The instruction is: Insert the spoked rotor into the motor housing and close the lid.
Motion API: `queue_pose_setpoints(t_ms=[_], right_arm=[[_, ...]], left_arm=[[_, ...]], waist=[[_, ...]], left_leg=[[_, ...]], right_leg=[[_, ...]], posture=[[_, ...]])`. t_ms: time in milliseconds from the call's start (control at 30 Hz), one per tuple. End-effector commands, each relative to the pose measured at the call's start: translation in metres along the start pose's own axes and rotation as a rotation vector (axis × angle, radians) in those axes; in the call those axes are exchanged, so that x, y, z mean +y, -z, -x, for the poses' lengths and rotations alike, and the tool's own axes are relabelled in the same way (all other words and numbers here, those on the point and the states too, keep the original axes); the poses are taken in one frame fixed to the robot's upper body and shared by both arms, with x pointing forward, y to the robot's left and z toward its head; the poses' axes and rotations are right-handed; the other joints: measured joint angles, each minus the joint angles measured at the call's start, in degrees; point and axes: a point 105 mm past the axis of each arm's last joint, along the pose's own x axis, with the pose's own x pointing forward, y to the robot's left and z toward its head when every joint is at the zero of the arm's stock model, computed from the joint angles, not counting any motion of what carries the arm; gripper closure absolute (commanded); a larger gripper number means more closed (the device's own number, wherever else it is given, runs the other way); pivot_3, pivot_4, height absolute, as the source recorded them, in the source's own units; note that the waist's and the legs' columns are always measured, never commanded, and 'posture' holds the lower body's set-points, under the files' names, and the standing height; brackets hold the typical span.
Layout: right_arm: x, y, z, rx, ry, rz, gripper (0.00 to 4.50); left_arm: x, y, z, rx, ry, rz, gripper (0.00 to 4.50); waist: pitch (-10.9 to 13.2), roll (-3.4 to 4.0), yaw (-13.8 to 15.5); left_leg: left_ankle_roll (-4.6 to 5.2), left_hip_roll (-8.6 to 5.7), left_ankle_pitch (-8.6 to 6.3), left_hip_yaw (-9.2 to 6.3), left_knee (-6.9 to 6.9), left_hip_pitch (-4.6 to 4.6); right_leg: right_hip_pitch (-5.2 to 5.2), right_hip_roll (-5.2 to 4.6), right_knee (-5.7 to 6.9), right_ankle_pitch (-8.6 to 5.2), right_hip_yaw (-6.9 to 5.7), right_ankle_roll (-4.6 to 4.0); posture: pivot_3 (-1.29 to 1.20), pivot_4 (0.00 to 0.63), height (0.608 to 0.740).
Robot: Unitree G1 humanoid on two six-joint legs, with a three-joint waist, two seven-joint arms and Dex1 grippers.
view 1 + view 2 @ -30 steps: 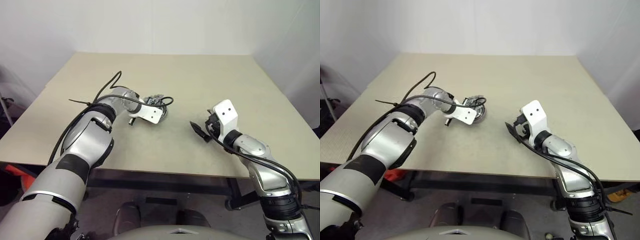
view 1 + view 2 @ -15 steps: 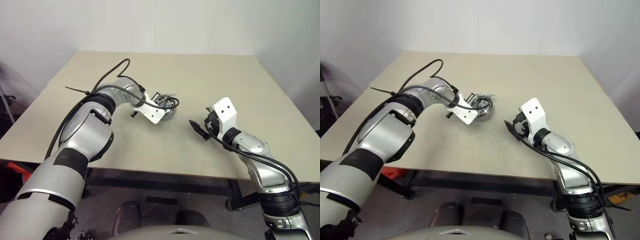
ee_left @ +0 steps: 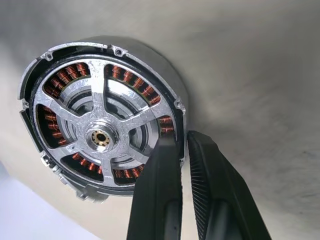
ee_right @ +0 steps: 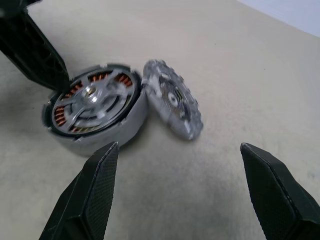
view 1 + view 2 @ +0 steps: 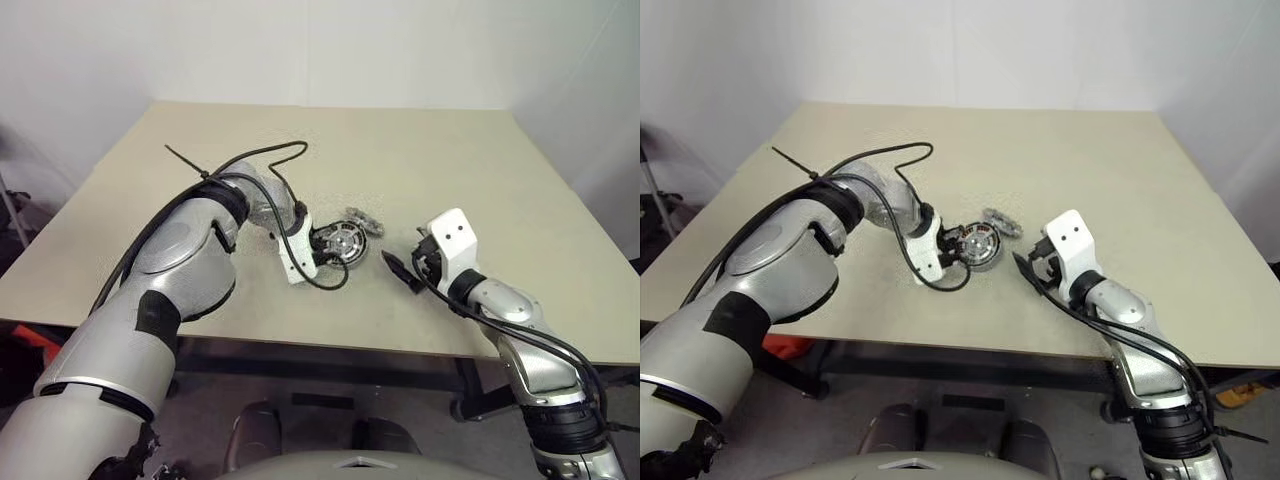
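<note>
The motor housing (image 3: 102, 112) sat near the middle of the table (image 5: 480, 170), tilted up on one side, its copper windings showing behind a silver spoked piece already seated inside, which looked to be the spoked rotor (image 3: 100, 136). The left gripper (image 3: 182, 145) was pinched shut on the housing's rim, its two black fingers almost together. Just beside the housing, leaning against its wall, lay the lid (image 4: 175, 100), on the side toward the right arm. The right gripper (image 4: 182, 165) hovered spread wide and empty, the lid directly ahead of it, so it seemed the nearer hand for the lid. Open tabletop surrounded the parts, with the edges well away.
</note>
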Motion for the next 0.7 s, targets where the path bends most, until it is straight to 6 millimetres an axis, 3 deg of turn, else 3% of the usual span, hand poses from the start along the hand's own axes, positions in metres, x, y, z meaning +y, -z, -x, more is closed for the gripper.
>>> queue_pose_setpoints(t_ms=[33, 233, 433, 700], right_arm=[[-0.005, -0.014, 0.007, -0.047, 0.045, 0.017, 0.13], [-0.002, -0.012, 0.011, -0.040, 0.068, 0.006, 0.13], [-0.003, -0.013, 0.011, -0.039, 0.076, 0.005, 0.13], [-0.003, -0.016, 0.006, -0.048, 0.047, 0.018, 0.13]], left_arm=[[0.024, 0.008, 0.011, 0.016, -0.058, -0.173, 4.48], [0.025, 0.010, 0.009, 0.027, -0.068, -0.210, 4.48], [0.027, 0.014, 0.009, 0.060, -0.093, -0.178, 2.66], [0.030, 0.024, 0.018, 0.105, -0.130, -0.112, 2.66]], waist=[[0.00, 0.00, -0.01], [0.01, -0.01, 0.00], [0.00, 0.00, -0.03], [0.00, 0.00, -0.08]], left_leg=[[0.00, -0.01, 0.00, -0.03, 0.01, -0.01], [-0.01, -0.08, 0.01, -0.19, 0.04, -0.04], [0.01, -0.09, -0.01, -0.23, 0.10, 0.00], [0.05, -0.06, -0.03, -0.25, 0.23, -0.02]], right_leg=[[0.01, 0.00, 0.00, -0.04, -0.01, 0.08], [0.02, 0.00, -0.01, -0.13, -0.04, 0.23], [0.08, -0.01, 0.00, -0.13, -0.05, 0.23], [0.10, 0.00, 0.03, -0.11, -0.05, 0.24]], posture=[[0.00, 0.000, 0.740], [0.00, 0.000, 0.740], [0.00, 0.000, 0.740], [0.00, 0.000, 0.740]])
